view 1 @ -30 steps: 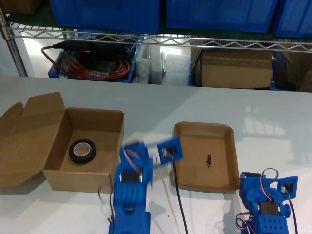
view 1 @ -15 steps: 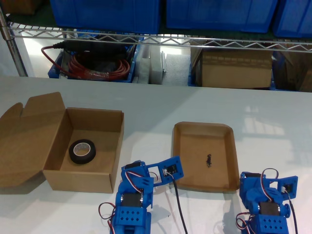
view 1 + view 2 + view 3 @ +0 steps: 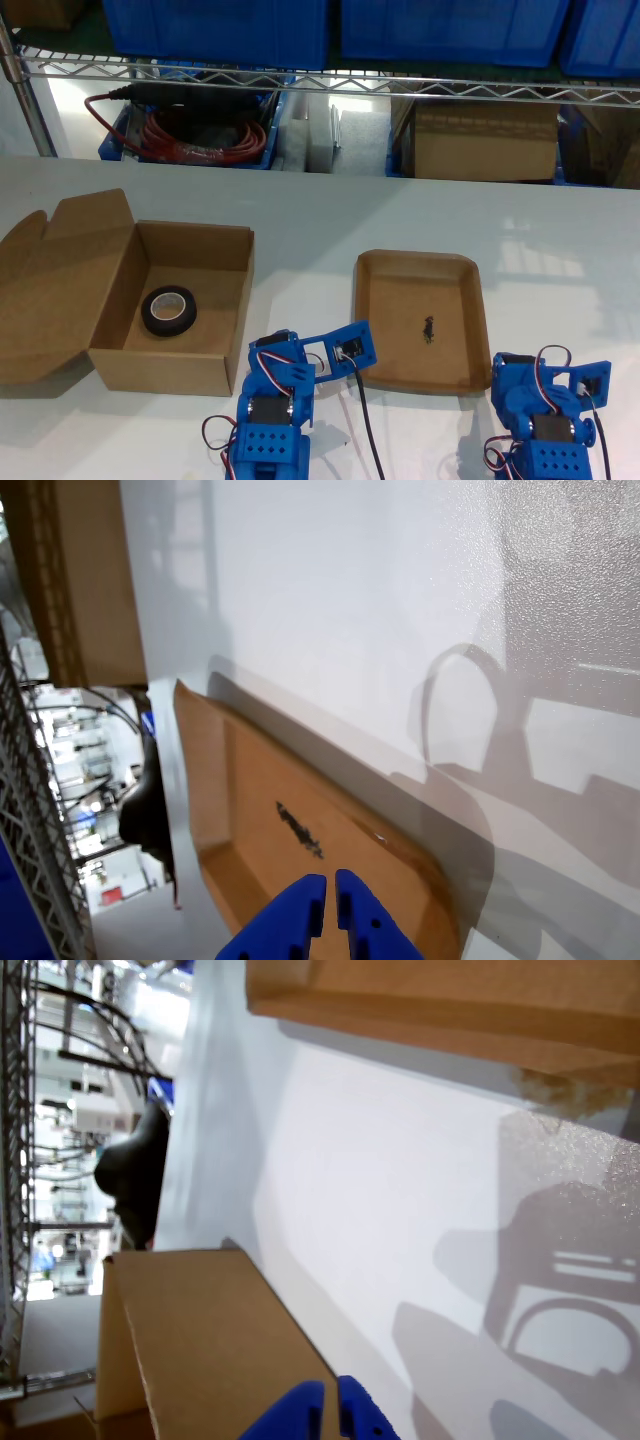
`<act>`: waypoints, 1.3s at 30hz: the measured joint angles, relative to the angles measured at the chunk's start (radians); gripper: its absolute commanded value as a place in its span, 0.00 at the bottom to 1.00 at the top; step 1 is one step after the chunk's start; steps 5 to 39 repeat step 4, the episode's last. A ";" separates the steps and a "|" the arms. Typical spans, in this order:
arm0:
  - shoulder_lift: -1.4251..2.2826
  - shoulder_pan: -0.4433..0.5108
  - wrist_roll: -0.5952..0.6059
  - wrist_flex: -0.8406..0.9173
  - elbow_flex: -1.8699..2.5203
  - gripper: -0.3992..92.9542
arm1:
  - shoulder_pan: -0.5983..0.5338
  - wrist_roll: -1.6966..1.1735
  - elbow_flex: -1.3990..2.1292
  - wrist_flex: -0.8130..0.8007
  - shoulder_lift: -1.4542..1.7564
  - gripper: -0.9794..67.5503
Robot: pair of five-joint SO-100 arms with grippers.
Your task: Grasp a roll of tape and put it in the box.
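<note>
The black roll of tape [image 3: 168,310] lies flat on the floor of the open brown box [image 3: 170,372], in its near half. The lid flap [image 3: 55,280] is folded out toward the exterior view's left. My second gripper [image 3: 328,1392] is shut on nothing, low beside the box [image 3: 200,1340]. Its arm [image 3: 272,410] is folded at the table's front, between box and tray. My first gripper [image 3: 327,890] is also shut and empty, next to the shallow tray [image 3: 290,820]. Its arm [image 3: 548,410] sits folded at the exterior view's lower right.
The shallow brown tray [image 3: 420,262] with a small black mark lies between the two arms. Behind the table stands a wire shelf [image 3: 330,82] with blue bins, a red cable coil [image 3: 190,140] and a closed carton [image 3: 485,140]. Cables trail from both arm bases.
The second arm swung back and folded down in front of the box during the first half second, then stayed still. The tape stayed in the box; the first arm did not move.
</note>
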 measured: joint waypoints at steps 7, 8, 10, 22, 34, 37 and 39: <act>0.000 0.000 0.000 0.000 0.000 0.00 | 0.000 0.000 0.000 0.000 0.000 0.02; 0.000 0.000 0.000 0.000 0.000 0.00 | 0.000 0.000 0.000 0.000 0.000 0.02; 0.000 0.000 0.000 0.000 0.000 0.00 | 0.000 0.000 0.000 0.000 0.000 0.02; 0.000 0.000 0.000 0.000 0.000 0.00 | 0.000 0.000 0.000 0.000 0.000 0.02; 0.000 0.000 0.000 0.000 0.000 0.00 | 0.000 0.000 0.000 0.000 0.000 0.02; 0.000 0.000 0.000 0.000 0.000 0.00 | 0.000 0.000 0.000 0.000 0.000 0.02; 0.000 0.000 0.000 0.000 0.000 0.00 | 0.000 0.000 0.000 0.000 0.000 0.02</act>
